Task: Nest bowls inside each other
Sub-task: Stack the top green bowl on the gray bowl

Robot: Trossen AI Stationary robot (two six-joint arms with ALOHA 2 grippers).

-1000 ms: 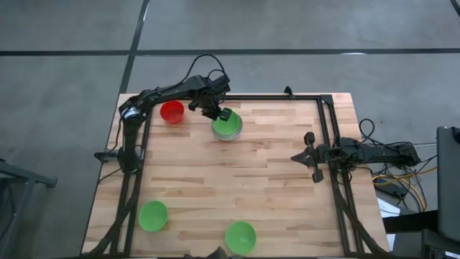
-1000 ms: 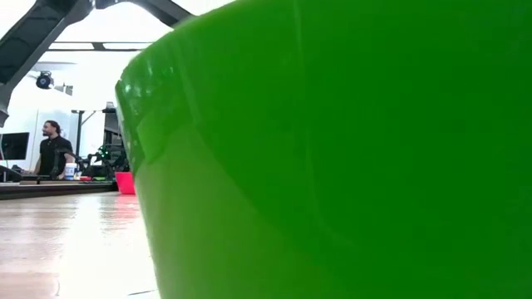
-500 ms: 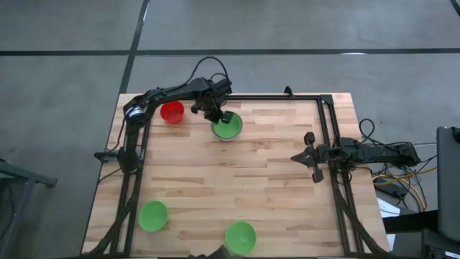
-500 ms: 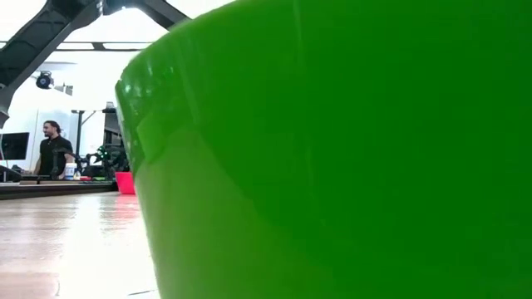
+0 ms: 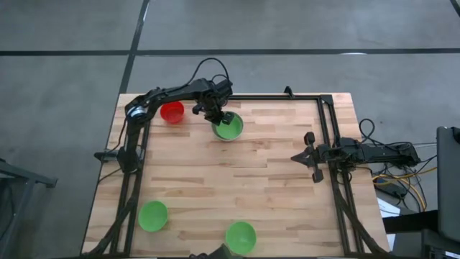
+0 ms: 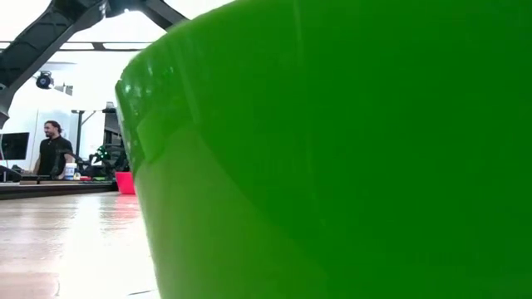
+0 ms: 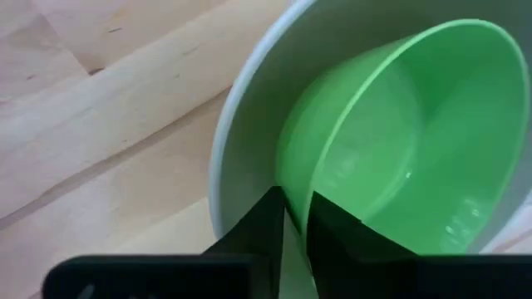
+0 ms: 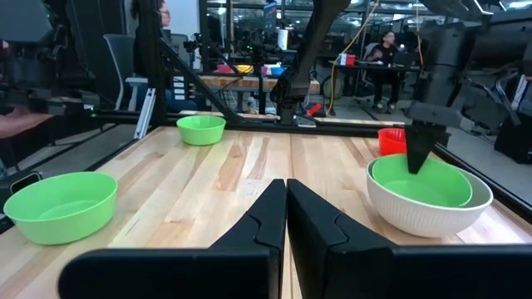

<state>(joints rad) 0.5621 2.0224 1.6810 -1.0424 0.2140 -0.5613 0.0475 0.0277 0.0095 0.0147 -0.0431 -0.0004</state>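
A green bowl (image 7: 391, 141) sits inside the white-grey bowl (image 7: 249, 124) at the table's far side, a little left of centre, tipped slightly against its wall. My left gripper (image 7: 295, 218) points down at them, slightly open, with one finger inside and one outside the green bowl's rim. A red bowl (image 5: 172, 111) stands to their left. Two more green bowls (image 5: 152, 215) (image 5: 240, 235) rest near the front edge. My right gripper (image 8: 285, 199) waits shut at the table's right side. My left gripper comes from above with its fingers (image 7: 264, 228) astride the green bowl's far rim, one inside the bowl and one between it and the white-grey bowl. I cannot tell whether they touch the rim. The green bowl rests in the white-grey bowl.
A black frame (image 5: 323, 122) runs along the table's left, far and right sides. In the low view the front green bowl (image 6: 332, 149) fills most of the picture. A person (image 6: 54, 154) stands in the room beyond. Bare wood lies across the table's middle.
My left gripper has sunk a little, bringing the green bowl down. A second ago the bowl hung tilted over the white-grey bowl's far rim. It now sits inside the white-grey bowl and covers most of its inside.
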